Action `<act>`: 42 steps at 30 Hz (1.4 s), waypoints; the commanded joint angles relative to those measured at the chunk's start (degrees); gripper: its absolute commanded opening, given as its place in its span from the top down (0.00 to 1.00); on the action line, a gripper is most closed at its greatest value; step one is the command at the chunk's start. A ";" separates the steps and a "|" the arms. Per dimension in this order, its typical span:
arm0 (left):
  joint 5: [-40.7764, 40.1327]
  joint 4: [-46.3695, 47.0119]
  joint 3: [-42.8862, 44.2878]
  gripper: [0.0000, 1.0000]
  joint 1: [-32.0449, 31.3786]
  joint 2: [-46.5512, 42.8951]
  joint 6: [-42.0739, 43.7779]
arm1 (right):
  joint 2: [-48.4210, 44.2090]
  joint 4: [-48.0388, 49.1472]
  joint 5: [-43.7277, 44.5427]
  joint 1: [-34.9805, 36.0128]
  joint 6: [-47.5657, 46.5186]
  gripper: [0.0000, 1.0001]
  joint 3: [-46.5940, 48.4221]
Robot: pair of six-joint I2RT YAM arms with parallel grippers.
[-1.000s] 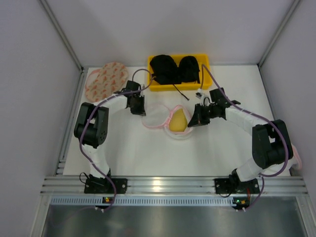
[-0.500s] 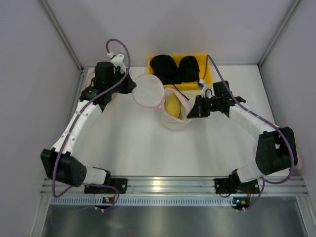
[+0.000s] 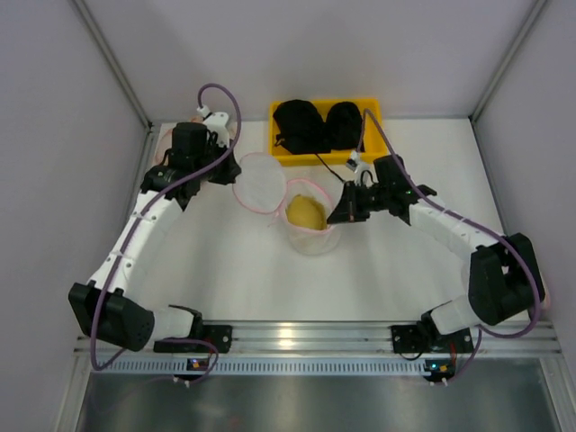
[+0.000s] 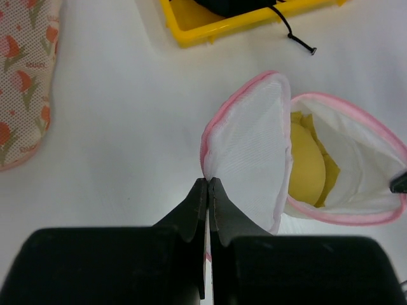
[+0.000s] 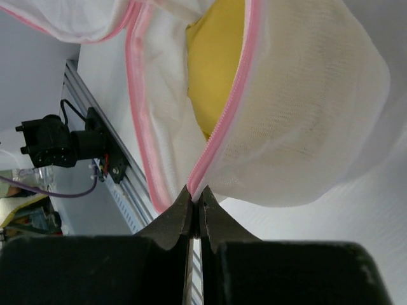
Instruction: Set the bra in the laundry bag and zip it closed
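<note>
White mesh w/ a pink zip rim: the laundry bag (image 3: 310,239) sits mid-table, beyond the arm bases and a bare stretch of table (image 3: 234,279). Its mouth is open, and the round flap stands up on the bag's L side. The bra (image 3: 306,213) is inside the bag, one mustard cup showing thru the opening betw. flap and pouch.

L gripper (image 4: 208,184): jaws pressed together, pinching the flap's pink edge. R gripper (image 5: 194,194): jaws also together, clamped on the pink zip rim at the bag's R side; can't tell if it has the slider or just the tape.

Further back is a yellow bin (image 3: 297,160) holding black bras (image 3: 301,126), near the bag but not touching. At the far L, behind the L arm, lies a patterned bag (image 4: 22,82), pinkish w/ orange-red marks, flat on the table.
</note>
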 commanded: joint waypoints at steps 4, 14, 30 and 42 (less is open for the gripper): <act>-8.10 1.03 2.45 1.00 -3.95 5.29 6.53 | 2.18 10.14 0.39 5.71 7.35 0.71 -0.90; -28.04 13.23 5.36 1.00 -21.35 10.40 27.17 | -3.60 1.63 -4.09 -7.54 6.39 0.08 2.00; -30.97 43.13 -19.32 0.98 -50.44 5.32 58.48 | 4.37 -12.98 -6.46 -26.11 -16.89 0.00 17.37; -21.82 35.07 -35.61 0.40 -55.38 -20.16 57.47 | 15.98 -18.61 -13.41 -18.30 -29.90 0.01 22.58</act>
